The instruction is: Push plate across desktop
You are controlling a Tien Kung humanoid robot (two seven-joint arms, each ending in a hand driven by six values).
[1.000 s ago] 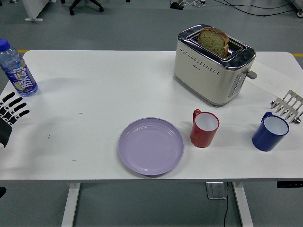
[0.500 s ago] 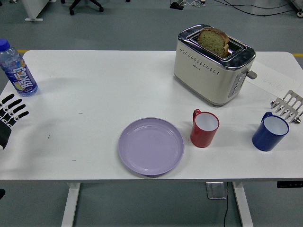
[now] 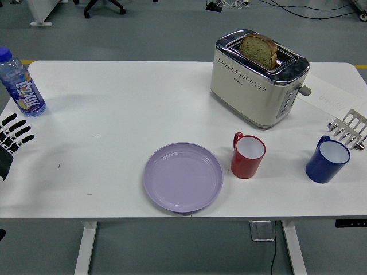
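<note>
Your left hand (image 3: 12,137) has barely moved, fingers spread at the tabletop's left edge; bare tabletop (image 3: 114,114) separates it from the plate (image 3: 183,177) by the near edge.

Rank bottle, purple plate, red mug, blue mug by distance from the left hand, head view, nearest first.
From the left hand, fingers spread at the table's left edge:
1. Bottle: far-left corner, just beyond the hand.
2. Purple plate: near edge, centre.
3. Red mug: right of the plate.
4. Blue mug: far right, by the metal rack.
</note>
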